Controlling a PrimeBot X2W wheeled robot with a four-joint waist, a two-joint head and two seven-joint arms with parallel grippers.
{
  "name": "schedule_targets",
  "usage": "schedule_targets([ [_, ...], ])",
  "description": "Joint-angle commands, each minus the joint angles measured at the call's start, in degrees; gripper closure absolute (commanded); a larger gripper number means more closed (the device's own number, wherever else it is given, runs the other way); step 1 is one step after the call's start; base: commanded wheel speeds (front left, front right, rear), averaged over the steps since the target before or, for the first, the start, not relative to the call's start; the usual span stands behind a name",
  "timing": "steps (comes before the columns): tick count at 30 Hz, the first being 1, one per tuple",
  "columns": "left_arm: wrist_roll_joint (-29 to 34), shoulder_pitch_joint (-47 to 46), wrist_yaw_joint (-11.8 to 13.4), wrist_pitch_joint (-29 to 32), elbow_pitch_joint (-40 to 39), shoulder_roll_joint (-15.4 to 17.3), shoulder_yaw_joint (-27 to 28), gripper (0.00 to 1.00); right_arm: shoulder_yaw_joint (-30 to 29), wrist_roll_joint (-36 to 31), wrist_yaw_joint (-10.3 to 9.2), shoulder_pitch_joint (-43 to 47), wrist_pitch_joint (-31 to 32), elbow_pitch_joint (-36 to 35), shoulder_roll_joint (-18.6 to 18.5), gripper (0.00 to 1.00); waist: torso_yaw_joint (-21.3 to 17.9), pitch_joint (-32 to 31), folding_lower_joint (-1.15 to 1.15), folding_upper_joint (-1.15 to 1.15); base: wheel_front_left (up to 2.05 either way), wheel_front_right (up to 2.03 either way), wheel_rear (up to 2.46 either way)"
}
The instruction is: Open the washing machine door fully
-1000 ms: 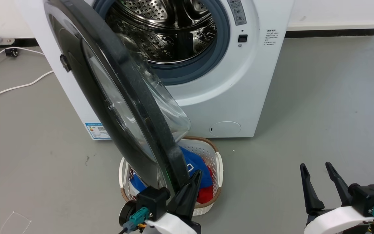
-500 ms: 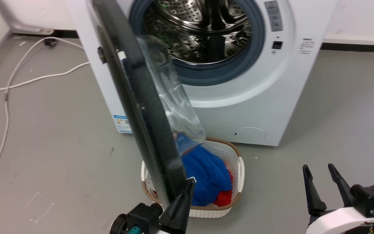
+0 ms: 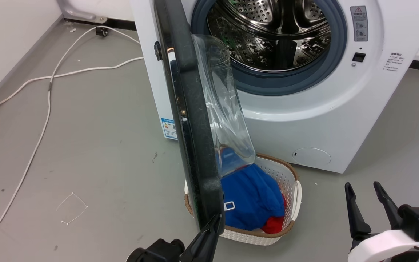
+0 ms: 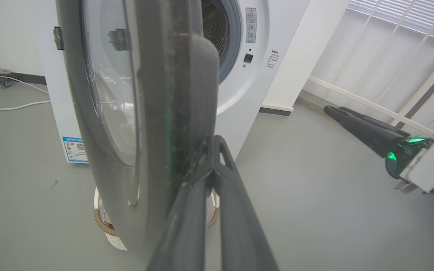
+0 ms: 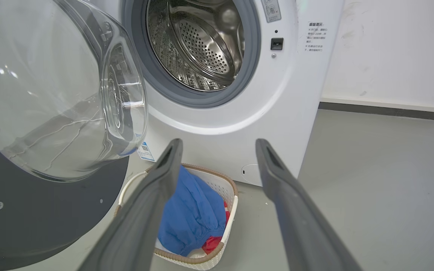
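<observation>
Door point(image 3: 191, 120) stands edge-on, long axis 12-to-6 o'clock, glass facing 3 o'clock; left fingers point(image 4: 236, 203) closed against its rim; right fingers point(image 3: 355, 214) spread.

One washing machine point(image 3: 304, 120), one door point(image 3: 191, 120), one laundry basket point(image 3: 290, 174) and two claws point(image 3: 216, 218) point(image 3: 362, 185).

Signs on washer point(image 3: 304, 123), nothing readable
Warning triangle point(image 3: 357, 10) atop grey label point(image 3: 358, 23), upper right; blue sticker point(image 3: 168, 128) low left.
</observation>
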Motion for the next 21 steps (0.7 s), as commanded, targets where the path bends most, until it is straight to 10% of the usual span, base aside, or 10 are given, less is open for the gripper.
schedule_targets([
  [1, 0.4, -1.1, -0.3, -0.3, 0.8, 1.0, 0.3, 1.00, -0.2, -0.1, -0.01, -1.1, 0.2, -0.2, 0.1, 0.00, 0.1, 0.1, 0.00, 0.00, 0.00, 0.00, 0.00],
  [21, 0.3, -4.6, -1.4, -1.9, 5.0, 0.9, 0.1, 1.00, -0.3, 1.3, -0.01, -0.1, 0.3, 0.5, 0.1, 0.00, -3.6, -0.2, 0.00, 0.00, 0.00, 0.00, 0.00],
])
